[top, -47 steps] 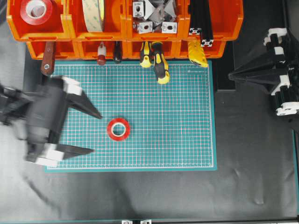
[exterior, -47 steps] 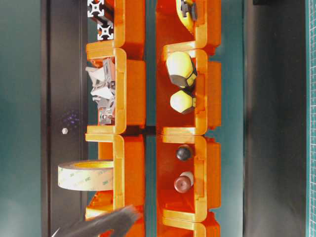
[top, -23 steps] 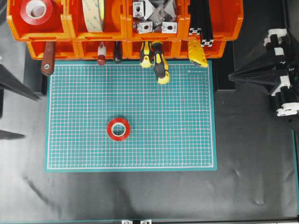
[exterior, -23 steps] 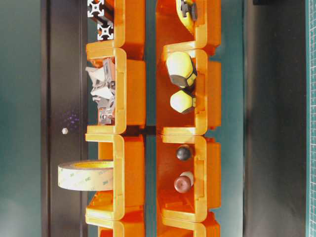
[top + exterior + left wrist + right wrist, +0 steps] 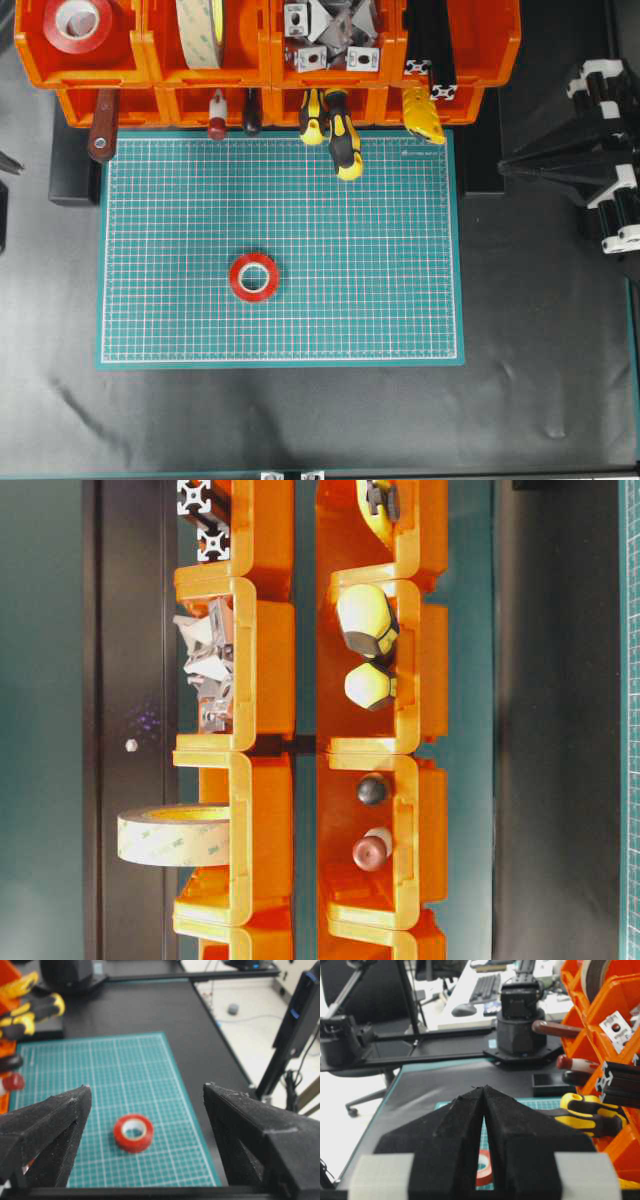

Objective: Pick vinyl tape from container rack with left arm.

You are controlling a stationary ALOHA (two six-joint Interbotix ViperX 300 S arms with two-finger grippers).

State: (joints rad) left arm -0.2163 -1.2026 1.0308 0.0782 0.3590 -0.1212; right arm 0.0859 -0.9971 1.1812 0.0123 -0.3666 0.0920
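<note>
A small red vinyl tape roll (image 5: 254, 277) with a white core lies flat on the green cutting mat (image 5: 400, 300), apart from both grippers. It also shows in the left wrist view (image 5: 133, 1132), ahead of and between the jaws. My left gripper (image 5: 146, 1086) is open wide and empty; overhead only one fingertip (image 5: 6, 163) shows at the left edge. The orange container rack (image 5: 270, 60) runs along the top. A larger red roll (image 5: 78, 22) lies in its top-left bin. My right gripper (image 5: 503, 165) is shut and empty at the right, and it also shows in its wrist view (image 5: 483, 1088).
A cream-beige tape roll (image 5: 200, 30) stands in the second bin, and it also shows in the table-level view (image 5: 175, 835). Metal brackets (image 5: 330, 35) and black profiles (image 5: 430, 45) fill other bins. Yellow-black screwdrivers (image 5: 340, 130) and other handles (image 5: 103, 125) stick out over the mat's top edge.
My left gripper has pulled back to the left, from over the mat's left side to almost out of the overhead view. The red roll on the mat has not moved. The right gripper shifted slightly.
</note>
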